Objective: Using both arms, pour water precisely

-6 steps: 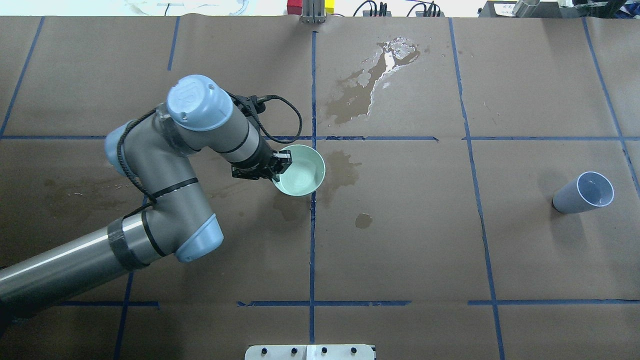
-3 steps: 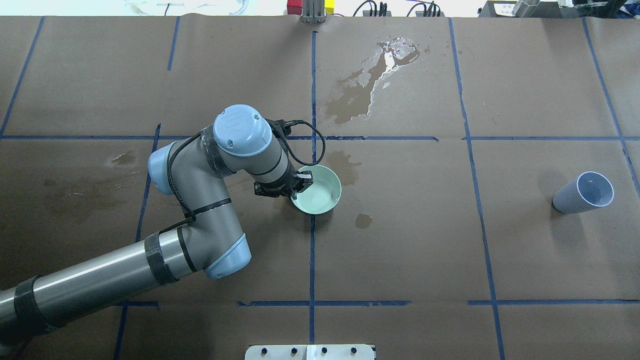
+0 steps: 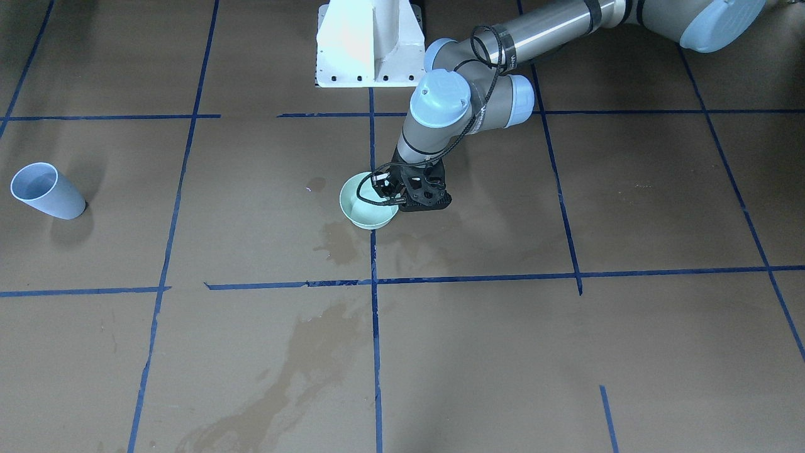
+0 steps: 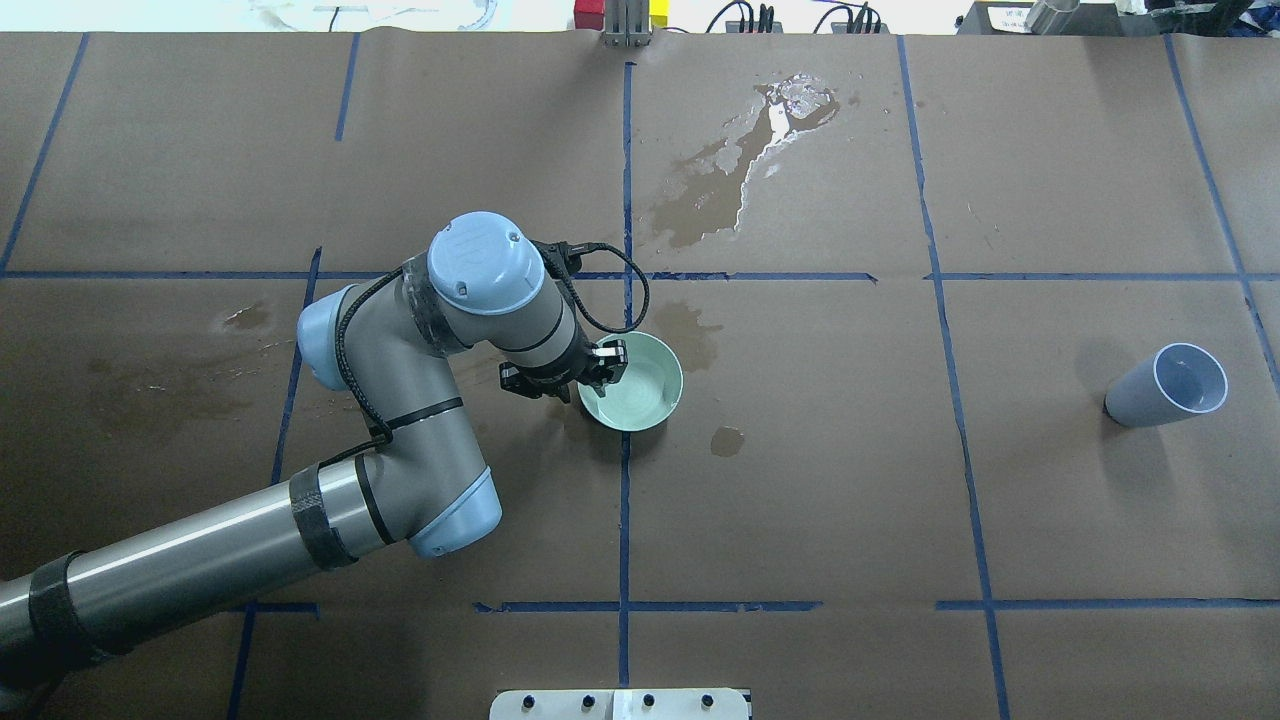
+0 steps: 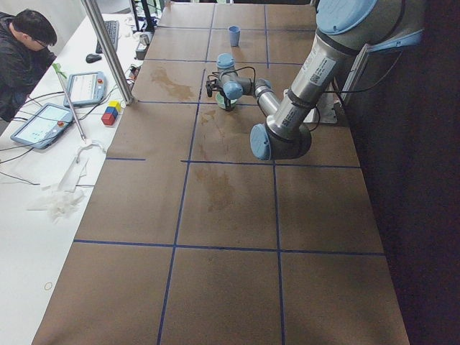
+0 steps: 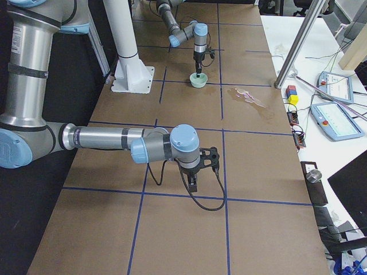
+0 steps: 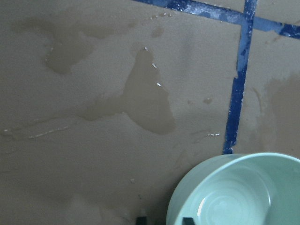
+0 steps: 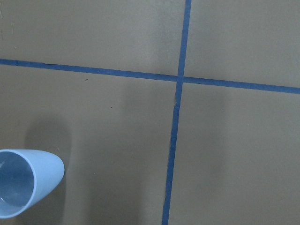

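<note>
A pale green bowl (image 4: 640,392) stands on the brown paper at the centre blue line, also seen in the front view (image 3: 366,209). My left gripper (image 4: 606,358) (image 3: 385,189) is opening at its near-left rim, one finger inside and one outside. In the left wrist view the bowl (image 7: 234,197) has a faint glossy ring at its bottom; any water in it is barely visible. A light blue cup (image 4: 1170,385) (image 8: 23,183) stands far right. My right gripper (image 6: 194,184) hangs high over the table beyond the cup; I cannot tell whether it is open or shut.
A glossy spilled puddle (image 4: 780,110) lies at the back centre, with dark damp stains (image 4: 690,335) around the bowl. The white pedestal (image 3: 368,44) stands at the robot's side. A person (image 5: 21,57) sits by tablets and coloured blocks (image 5: 111,113) beyond the far edge.
The left arm carried the bowl to the right and towards the robot, down onto the centre line. Over the last half second it has hardly moved.
</note>
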`<move>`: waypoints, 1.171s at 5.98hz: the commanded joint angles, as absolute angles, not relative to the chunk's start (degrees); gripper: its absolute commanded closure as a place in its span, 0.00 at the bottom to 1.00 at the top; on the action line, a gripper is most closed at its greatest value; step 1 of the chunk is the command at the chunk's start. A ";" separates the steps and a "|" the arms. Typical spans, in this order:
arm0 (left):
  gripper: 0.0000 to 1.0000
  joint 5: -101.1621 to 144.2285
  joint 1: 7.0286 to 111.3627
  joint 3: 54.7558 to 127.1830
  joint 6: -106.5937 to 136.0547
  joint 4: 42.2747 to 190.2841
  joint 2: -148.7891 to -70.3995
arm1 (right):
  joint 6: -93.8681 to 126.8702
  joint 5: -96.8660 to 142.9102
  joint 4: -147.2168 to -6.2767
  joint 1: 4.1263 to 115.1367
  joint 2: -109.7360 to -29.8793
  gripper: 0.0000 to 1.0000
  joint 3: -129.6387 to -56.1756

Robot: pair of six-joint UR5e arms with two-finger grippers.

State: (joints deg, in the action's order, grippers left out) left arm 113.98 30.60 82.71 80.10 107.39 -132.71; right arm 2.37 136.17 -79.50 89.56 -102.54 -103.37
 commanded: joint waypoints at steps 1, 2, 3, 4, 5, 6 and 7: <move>0.00 115.65 33.38 87.41 79.81 104.96 -131.76 | 2.55 136.32 -79.45 89.56 -102.39 0.00 -103.53; 0.00 119.75 35.57 91.54 77.80 100.33 -130.36 | 2.03 136.41 -78.93 89.56 -102.31 0.00 -103.71; 0.00 119.88 36.47 98.72 73.43 95.24 -125.90 | 2.02 136.75 -78.49 89.47 -102.30 0.00 -103.71; 0.00 119.88 38.13 104.71 68.52 91.97 -121.07 | 2.02 137.37 -78.49 89.12 -102.13 0.00 -103.88; 0.00 119.88 40.93 107.98 62.29 90.80 -117.02 | 2.02 137.37 -78.66 86.77 -100.56 0.00 -104.15; 0.00 119.88 42.87 108.97 56.48 91.05 -112.46 | 2.89 137.20 -78.66 85.36 -100.37 0.00 -105.28; 0.00 120.06 45.24 109.59 54.95 91.49 -109.98 | 7.86 137.02 -79.10 82.73 -100.37 0.00 -109.21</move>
